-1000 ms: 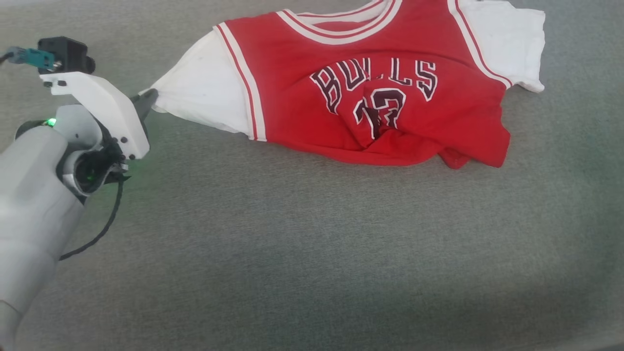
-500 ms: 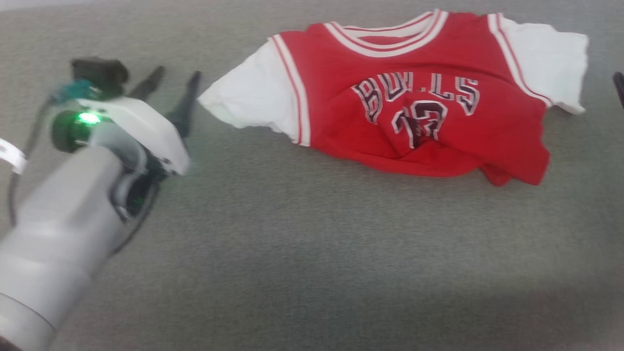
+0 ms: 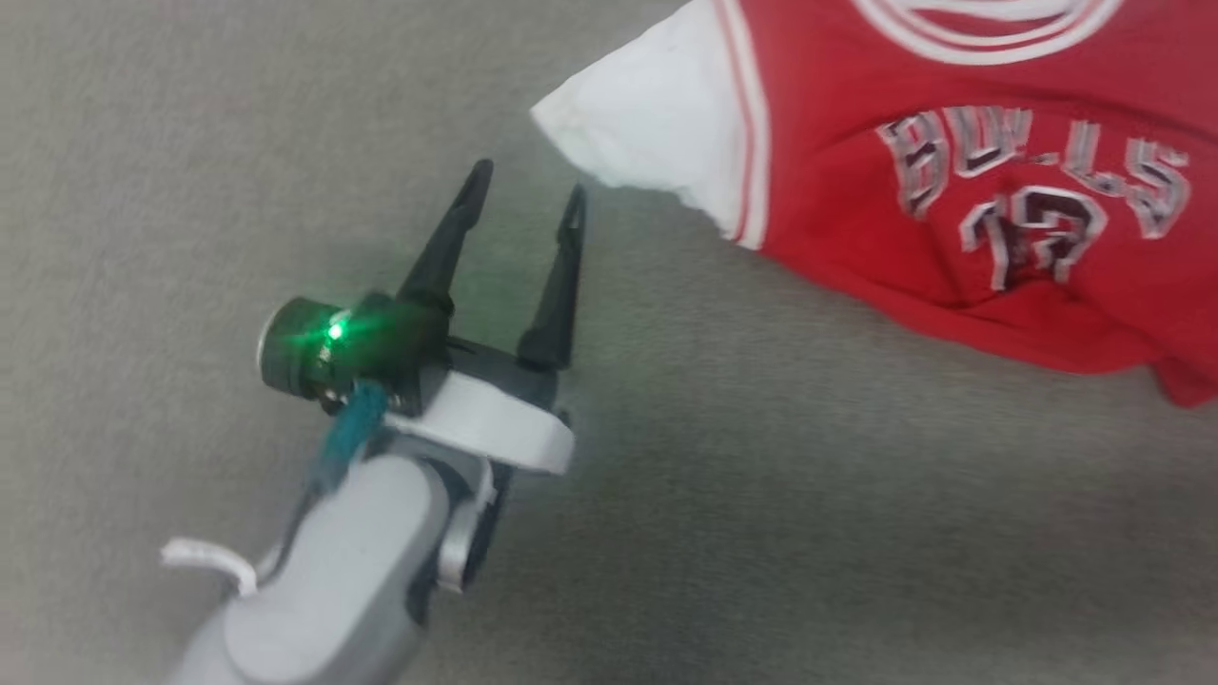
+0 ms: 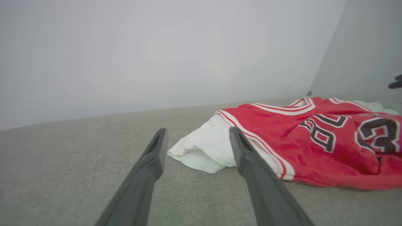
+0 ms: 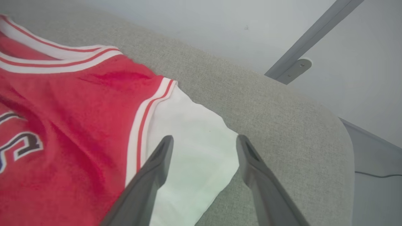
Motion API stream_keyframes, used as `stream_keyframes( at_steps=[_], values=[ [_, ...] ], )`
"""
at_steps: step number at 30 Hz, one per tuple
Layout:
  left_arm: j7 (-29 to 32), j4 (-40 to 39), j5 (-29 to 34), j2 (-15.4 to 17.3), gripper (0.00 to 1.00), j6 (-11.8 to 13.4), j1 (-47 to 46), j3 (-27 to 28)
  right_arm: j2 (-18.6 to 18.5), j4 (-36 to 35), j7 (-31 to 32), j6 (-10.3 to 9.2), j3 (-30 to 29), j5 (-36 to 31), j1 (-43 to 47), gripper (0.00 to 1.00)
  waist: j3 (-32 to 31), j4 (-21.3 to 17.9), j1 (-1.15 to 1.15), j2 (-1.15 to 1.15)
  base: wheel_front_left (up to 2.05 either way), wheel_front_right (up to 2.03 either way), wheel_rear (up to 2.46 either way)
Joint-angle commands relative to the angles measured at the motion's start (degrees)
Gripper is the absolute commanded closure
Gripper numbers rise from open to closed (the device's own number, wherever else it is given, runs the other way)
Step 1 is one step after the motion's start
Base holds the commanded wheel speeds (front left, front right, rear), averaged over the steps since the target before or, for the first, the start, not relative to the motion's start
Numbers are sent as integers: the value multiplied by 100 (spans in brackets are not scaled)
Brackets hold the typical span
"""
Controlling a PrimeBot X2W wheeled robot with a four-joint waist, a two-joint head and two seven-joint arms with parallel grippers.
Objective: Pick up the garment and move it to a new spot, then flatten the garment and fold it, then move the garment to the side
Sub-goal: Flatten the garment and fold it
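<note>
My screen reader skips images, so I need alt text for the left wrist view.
The left gripper, two dark fingers spread open, points at the white sleeve of a rumpled red thin-fabric jersey with striped trim, lying on a grey fabric surface. A pale wall stands behind.

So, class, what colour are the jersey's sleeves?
White; the sleeve shows best in the right wrist view.

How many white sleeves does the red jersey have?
2. One sleeve lies just beyond the left pincer; the other sleeve is at the jersey's opposite end, in front of the right pincer.
</note>
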Motion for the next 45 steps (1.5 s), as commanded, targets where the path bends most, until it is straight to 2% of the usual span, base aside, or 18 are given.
stream_keyframes(
  at_steps=[1,5,10,16,17,19,22,25,28,31,34,39,41,45],
  values=[
    [-25,-234,200,-157,0,-3,218,146,-148,-9,178,-8,67,151,-249,0,487,467,0,0,0,0,0],
    [-26,-697,644,-414,0,-87,516,453,-488,-14,639,-8,318,319,-815,0,955,680,0,0,0,0,0],
    [-26,-996,1038,-580,0,-263,666,744,-639,171,1282,-8,710,391,-1275,0,1294,782,0,0,0,0,0],
    [-26,-1132,1259,-618,0,-504,478,937,-418,275,1748,-8,1171,797,-1326,0,1358,726,0,0,0,0,0],
    [-26,-1138,1258,-620,0,-570,425,967,-417,298,1836,-8,1258,846,-1327,27,1357,707,0,0,0,0,0],
    [-26,-1095,1219,-575,0,-736,261,997,-444,355,1995,-3,1385,952,-1346,98,1350,674,0,0,0,0,0],
    [94,-993,1195,-459,0,-1053,-251,986,-426,439,2076,-7,1472,1097,-1460,100,1354,621,0,0,0,0,0],
    [470,-798,1094,-304,0,-1509,-971,923,-414,468,2011,-10,1554,1150,-1570,100,1358,561,0,0,0,0,0],
    [1049,-385,771,-265,0,-2120,-1783,828,-336,489,1960,-10,1634,1199,-1679,100,1364,475,0,0,0,0,0],
    [1882,354,232,-290,0,-2513,-2618,698,-244,487,1897,-10,1734,1242,-1785,100,1377,378,0,0,0,0,0],
    [2752,1130,-304,-348,0,-2648,-3401,342,-148,446,1802,-8,1826,1250,-1907,100,1414,289,0,0,0,0,0],
    [4309,2077,-1422,-339,0,-2663,-4426,-537,-54,405,1727,-8,2028,1314,-2074,100,1491,142,0,0,0,0,0],
    [4782,2367,-1883,-371,0,-2664,-4687,-740,-18,410,1715,-8,2113,1339,-2135,100,1519,94,0,0,0,0,0],
    [5315,2833,-2142,-271,0,-2664,-5086,-1208,38,402,1712,-6,2277,1393,-2253,100,1559,4,0,0,0,0,0]
  ],
)
